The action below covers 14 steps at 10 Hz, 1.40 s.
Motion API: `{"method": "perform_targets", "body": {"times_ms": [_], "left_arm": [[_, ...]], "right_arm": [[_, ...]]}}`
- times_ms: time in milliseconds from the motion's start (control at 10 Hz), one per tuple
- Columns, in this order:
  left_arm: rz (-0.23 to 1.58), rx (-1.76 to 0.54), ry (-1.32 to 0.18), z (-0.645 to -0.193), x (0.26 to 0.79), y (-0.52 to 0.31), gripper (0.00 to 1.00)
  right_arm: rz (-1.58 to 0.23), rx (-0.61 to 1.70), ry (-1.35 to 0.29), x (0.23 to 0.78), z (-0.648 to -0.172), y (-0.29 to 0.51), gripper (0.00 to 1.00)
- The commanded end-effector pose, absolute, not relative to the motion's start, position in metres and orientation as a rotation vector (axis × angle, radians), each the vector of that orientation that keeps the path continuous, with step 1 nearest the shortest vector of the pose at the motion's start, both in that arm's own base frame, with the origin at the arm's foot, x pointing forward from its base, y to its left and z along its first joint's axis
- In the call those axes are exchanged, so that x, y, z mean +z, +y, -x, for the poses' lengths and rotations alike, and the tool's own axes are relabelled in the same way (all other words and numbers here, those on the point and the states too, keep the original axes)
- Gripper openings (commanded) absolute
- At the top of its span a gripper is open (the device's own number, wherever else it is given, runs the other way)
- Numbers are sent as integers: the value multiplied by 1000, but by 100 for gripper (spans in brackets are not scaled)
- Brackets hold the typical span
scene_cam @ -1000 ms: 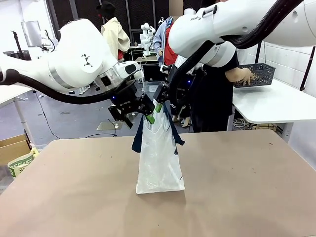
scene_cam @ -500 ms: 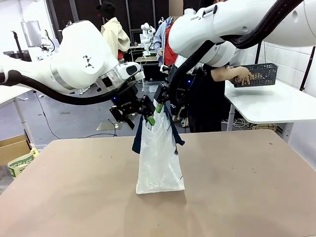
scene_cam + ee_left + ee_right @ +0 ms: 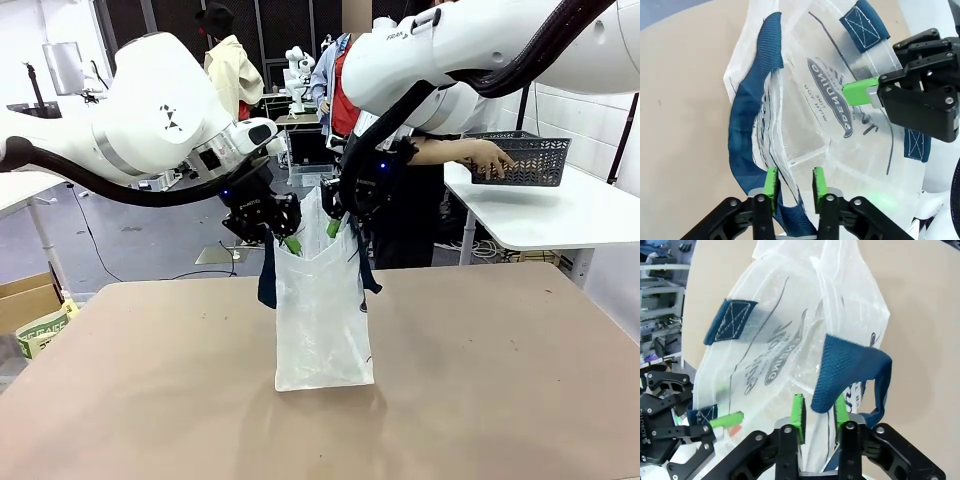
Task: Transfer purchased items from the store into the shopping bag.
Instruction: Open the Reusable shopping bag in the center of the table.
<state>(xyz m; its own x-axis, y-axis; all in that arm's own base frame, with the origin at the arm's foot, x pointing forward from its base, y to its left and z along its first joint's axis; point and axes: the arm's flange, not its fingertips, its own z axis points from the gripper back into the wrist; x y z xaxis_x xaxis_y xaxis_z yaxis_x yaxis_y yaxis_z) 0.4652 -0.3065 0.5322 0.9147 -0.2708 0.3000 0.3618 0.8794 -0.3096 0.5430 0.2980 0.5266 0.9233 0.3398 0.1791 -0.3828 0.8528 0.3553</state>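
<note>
Inside shopping bag (image 3: 322,320), contents indistinct

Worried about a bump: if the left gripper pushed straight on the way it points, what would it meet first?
The bag it pinches: its logo wall lies just ahead of the left gripper. The right gripper is behind that, though depth is unclear.
</note>
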Motion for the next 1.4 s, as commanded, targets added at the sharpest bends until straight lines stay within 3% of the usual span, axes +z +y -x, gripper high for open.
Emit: {"method": "perform_targets", "body": {"times_ms": [0,600,1300], "left_arm": [[370,-335,-277,-458,532,-294,0],[259,-287,-305,-463,534,-256,0],[83,-361,-243,-462,539,-260,0]], "right_arm": [[-337,353,-94,529,-529,290,0],[-119,279,-139,545,-475,247,0],[66,453,-118,558,-484,215,0]]}}
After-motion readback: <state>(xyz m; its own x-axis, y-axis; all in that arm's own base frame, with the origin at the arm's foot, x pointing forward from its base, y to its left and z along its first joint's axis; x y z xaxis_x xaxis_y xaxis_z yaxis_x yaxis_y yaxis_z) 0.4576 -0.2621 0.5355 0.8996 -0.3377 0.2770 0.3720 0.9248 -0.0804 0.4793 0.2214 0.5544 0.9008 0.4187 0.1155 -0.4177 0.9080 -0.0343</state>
